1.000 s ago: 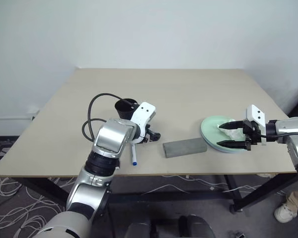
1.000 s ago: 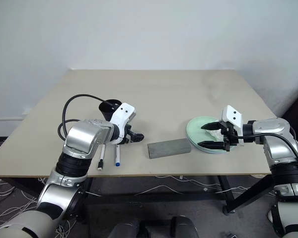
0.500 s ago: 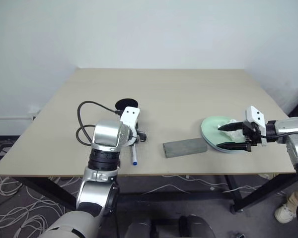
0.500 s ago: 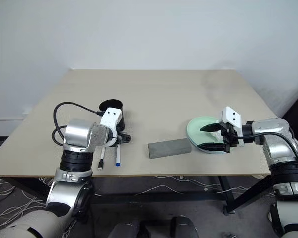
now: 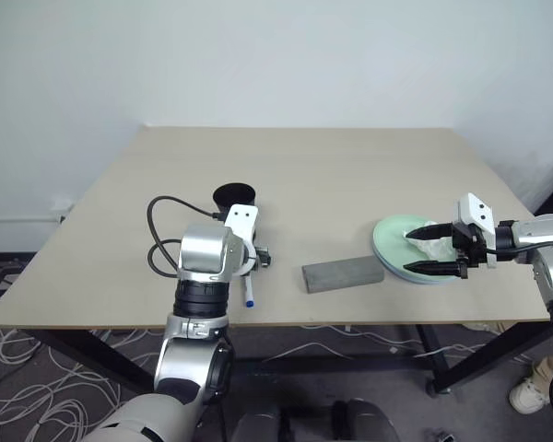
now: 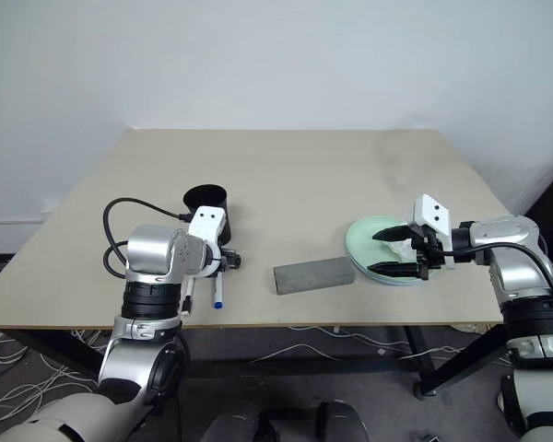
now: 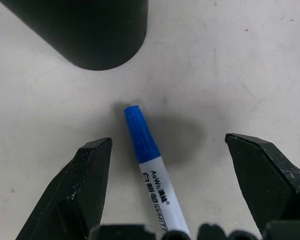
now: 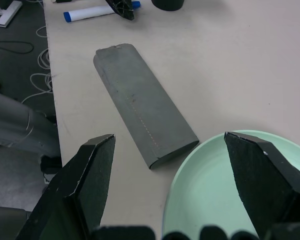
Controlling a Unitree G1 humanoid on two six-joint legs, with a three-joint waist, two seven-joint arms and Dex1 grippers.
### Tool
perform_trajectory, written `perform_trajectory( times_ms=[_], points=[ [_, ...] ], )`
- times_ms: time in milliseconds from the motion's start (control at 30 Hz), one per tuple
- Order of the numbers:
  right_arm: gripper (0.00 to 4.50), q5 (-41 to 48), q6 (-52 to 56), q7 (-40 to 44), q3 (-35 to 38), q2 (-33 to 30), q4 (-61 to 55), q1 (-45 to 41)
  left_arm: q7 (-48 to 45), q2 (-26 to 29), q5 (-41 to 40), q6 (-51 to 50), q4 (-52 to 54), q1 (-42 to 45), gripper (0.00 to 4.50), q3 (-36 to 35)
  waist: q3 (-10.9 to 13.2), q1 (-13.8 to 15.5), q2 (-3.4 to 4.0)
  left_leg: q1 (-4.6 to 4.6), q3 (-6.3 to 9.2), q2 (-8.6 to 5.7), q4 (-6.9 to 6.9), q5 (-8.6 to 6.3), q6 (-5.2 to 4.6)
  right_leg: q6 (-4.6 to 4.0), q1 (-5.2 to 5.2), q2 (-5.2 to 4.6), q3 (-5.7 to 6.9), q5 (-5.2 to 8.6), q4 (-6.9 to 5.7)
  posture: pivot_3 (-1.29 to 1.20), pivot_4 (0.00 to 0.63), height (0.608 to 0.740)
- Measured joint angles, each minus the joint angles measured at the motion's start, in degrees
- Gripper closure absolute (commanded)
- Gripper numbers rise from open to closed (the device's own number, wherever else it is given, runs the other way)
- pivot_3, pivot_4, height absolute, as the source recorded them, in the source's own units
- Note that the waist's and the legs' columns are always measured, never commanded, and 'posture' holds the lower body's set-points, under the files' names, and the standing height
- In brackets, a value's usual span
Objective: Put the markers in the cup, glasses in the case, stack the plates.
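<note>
My left gripper (image 7: 162, 150) hangs low over the table (image 5: 350, 175) with its jaws wide, one on each side of the blue-capped marker (image 7: 152, 167), which lies flat between them, touching neither. The black cup (image 5: 233, 196) stands upright just beyond the marker's cap. A second marker (image 6: 187, 296) lies beside the blue one, nearer the table's left edge. My right gripper (image 5: 431, 250) is spread wide and empty over the mint green plate (image 5: 392, 241), with a crumpled white tissue (image 5: 435, 247) on the plate. The grey case (image 5: 343, 273) lies closed between the markers and the plate.
</note>
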State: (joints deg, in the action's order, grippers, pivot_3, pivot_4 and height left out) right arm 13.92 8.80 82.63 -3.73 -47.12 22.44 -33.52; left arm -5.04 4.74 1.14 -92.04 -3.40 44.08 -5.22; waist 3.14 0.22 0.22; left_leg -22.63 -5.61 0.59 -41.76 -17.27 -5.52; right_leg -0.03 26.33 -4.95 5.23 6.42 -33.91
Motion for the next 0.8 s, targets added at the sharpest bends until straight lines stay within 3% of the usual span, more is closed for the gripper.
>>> perform_trajectory(
  times_ms=[133,300,367,633,800],
  points=[
    [0.71,-0.05,-0.25,-0.10,0.00,0.00,0.00,0.00,0.42,-0.07,-0.07,0.02,-0.58,-0.26,2.15,-0.01,0.00,0.00,0.00,0.00,0.00,0.00,0.01,0.00,0.00,0.00,0.01,0.00,0.00,0.00,0.00,0.00,0.000,0.740],
    [0.71,-0.49,-0.52,-0.53,0.00,0.00,0.03,0.00,0.83,0.10,-0.12,0.25,-0.87,-1.00,3.92,0.09,0.00,0.02,0.00,0.00,0.00,0.00,0.02,0.00,0.01,0.00,0.01,-0.01,0.00,0.00,0.00,0.00,0.000,0.740],
    [0.71,-0.51,-0.60,-0.57,0.00,0.00,0.15,0.00,0.92,0.13,-0.12,0.35,-0.95,-1.00,4.39,0.08,0.00,0.02,0.00,0.01,0.00,0.00,0.02,0.00,0.01,0.00,-0.01,-0.01,0.00,0.00,0.00,0.00,0.000,0.740],
    [0.71,-0.53,-0.74,-1.16,0.00,0.01,0.57,0.00,0.55,1.36,-1.07,1.19,-1.10,-1.56,4.39,1.66,-0.01,0.00,0.02,0.04,0.01,0.00,0.03,-0.06,-0.10,-0.03,-0.01,-0.01,0.00,-0.01,-0.02,0.00,0.000,0.740],
    [0.71,-0.53,-0.77,-1.17,0.00,0.01,0.61,0.00,-3.74,4.85,-4.11,2.65,0.96,-2.93,4.39,8.96,-0.02,0.02,0.03,0.04,0.01,0.01,0.04,-0.07,-0.12,-0.04,0.01,-0.01,0.00,-0.01,-0.04,0.00,0.000,0.740]
  ],
)
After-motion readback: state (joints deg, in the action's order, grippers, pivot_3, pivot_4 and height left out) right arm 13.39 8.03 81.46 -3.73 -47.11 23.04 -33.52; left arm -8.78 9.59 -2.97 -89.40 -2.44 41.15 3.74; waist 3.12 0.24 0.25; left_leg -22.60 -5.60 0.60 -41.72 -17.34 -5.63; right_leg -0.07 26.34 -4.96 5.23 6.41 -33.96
